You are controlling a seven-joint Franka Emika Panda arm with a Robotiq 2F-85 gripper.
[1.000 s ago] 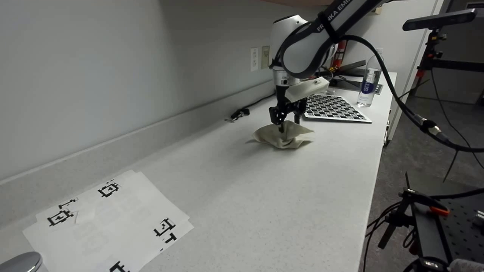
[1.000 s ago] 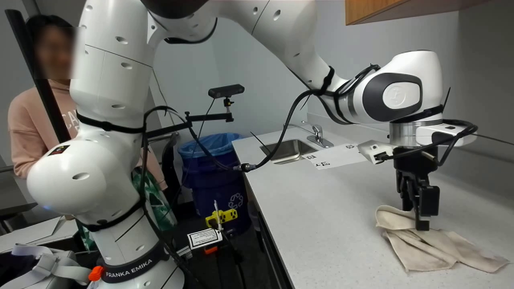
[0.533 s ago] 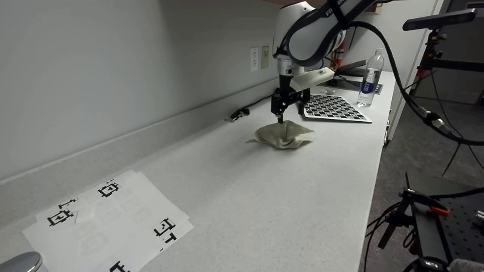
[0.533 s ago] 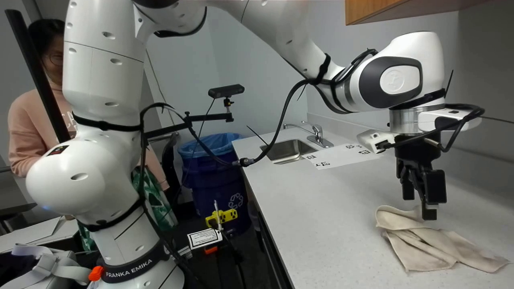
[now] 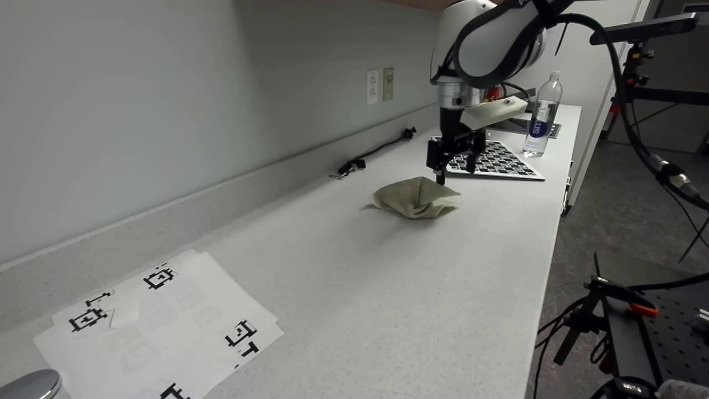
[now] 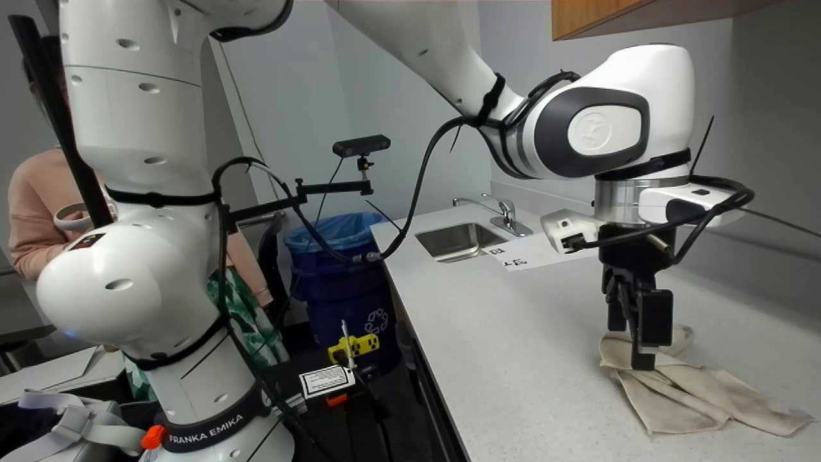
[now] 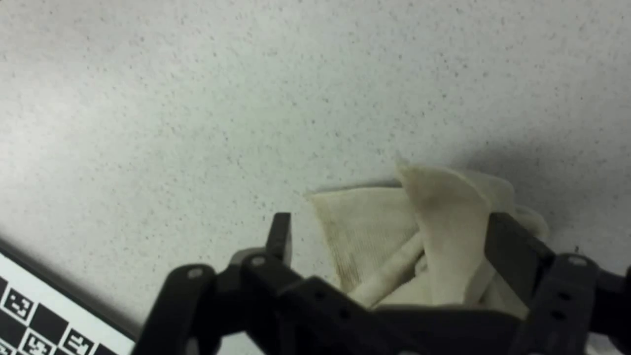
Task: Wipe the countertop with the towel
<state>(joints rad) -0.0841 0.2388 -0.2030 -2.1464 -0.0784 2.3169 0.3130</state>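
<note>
The towel (image 5: 415, 197), a cream-beige cloth, lies crumpled with raised folds on the off-white countertop (image 5: 388, 288). Both exterior views show my gripper (image 6: 632, 346) pointing down at the towel, over the side toward the checkered board; a small gap seems to separate fingertips and cloth, though contact is hard to judge. In the wrist view the gripper (image 7: 389, 224) stands wide open. Loose folds of the towel (image 7: 448, 231) lie below and between its fingers, not pinched. The right finger (image 7: 512, 256) is over the cloth, while bare countertop shows beside the left finger (image 7: 281, 234).
Behind the gripper lies a checkered board (image 5: 498, 160), with a water bottle (image 5: 541, 122) beside it. A black cable end (image 5: 352, 166) rests near the backsplash. Marker sheets (image 5: 160, 321) lie farther along the counter, near a sink (image 6: 458, 242). A cabinet (image 6: 641, 16) hangs overhead.
The gripper has let go of the towel, opened wider and lifted off it. It has then shifted sideways toward the checkered board and the counter's front edge. The towel has stayed put.
</note>
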